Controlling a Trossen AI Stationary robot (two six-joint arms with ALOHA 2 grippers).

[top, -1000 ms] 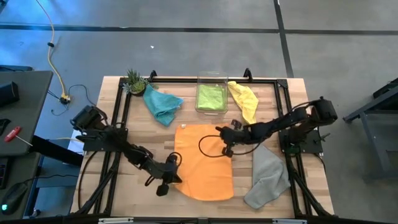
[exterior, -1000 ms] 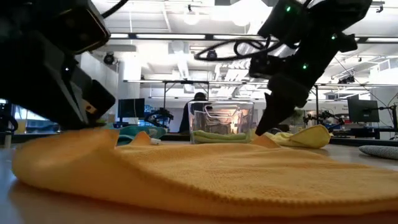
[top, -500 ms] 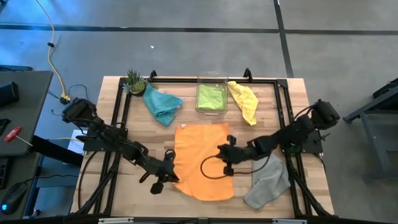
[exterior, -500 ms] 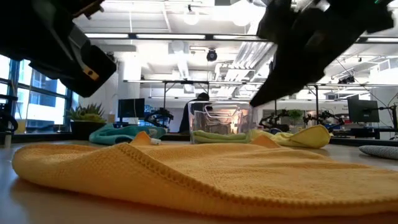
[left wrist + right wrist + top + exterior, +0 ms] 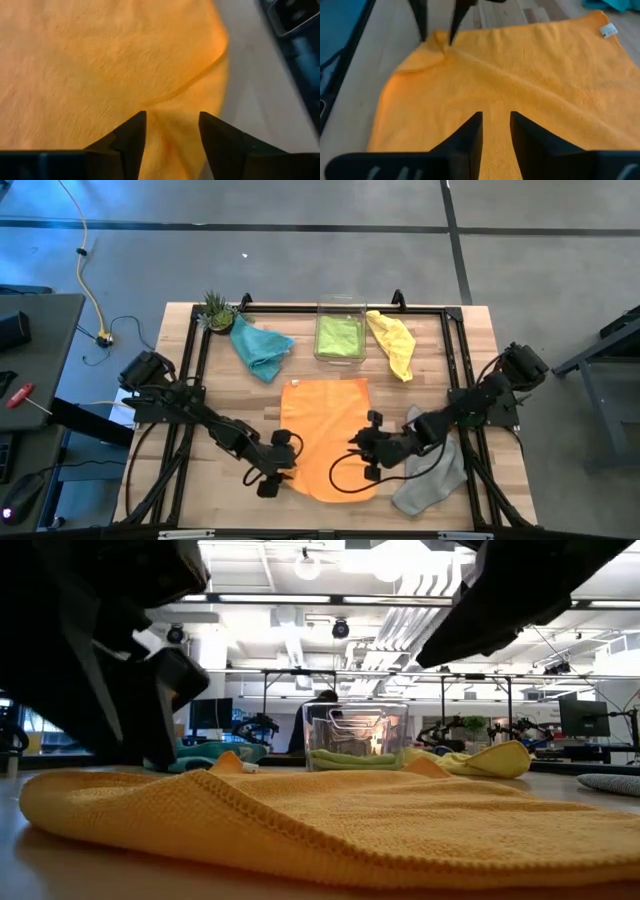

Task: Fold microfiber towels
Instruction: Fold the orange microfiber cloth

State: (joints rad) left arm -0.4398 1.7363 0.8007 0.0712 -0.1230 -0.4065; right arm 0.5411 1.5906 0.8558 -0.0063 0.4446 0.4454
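The orange towel [image 5: 328,435] lies spread flat on the table's near middle, also in the low view [image 5: 330,820]. My left gripper [image 5: 288,464] stands open at its near left corner. The fingers [image 5: 135,125] straddle a small raised pucker [image 5: 172,112] of the cloth. My right gripper [image 5: 357,452] hangs a little open above the towel's near right part, with cloth and my left gripper's fingertips beyond its fingers. Teal [image 5: 262,346], yellow [image 5: 392,340] and grey [image 5: 432,470] towels lie loose around it. My left gripper's fingertips [image 5: 451,40] come down slanting from the table's left onto the orange towel's near left corner [image 5: 437,47]. One stands on each side of the pucker. Whether they touch the cloth I cannot tell. The corner lies on the table.
A clear bin [image 5: 340,330] holding a lime green towel [image 5: 339,336] stands at the far middle, and a small plant [image 5: 217,310] at the far left. My right arm reaches over the grey towel. A dark frame [image 5: 190,360] runs around the tabletop.
My right gripper has left the towel's far right part and gone along its right edge toward the table's near edge, rising in the low view. My left gripper lifted off the near left corner, then came back down beside it. The towel has stayed spread.
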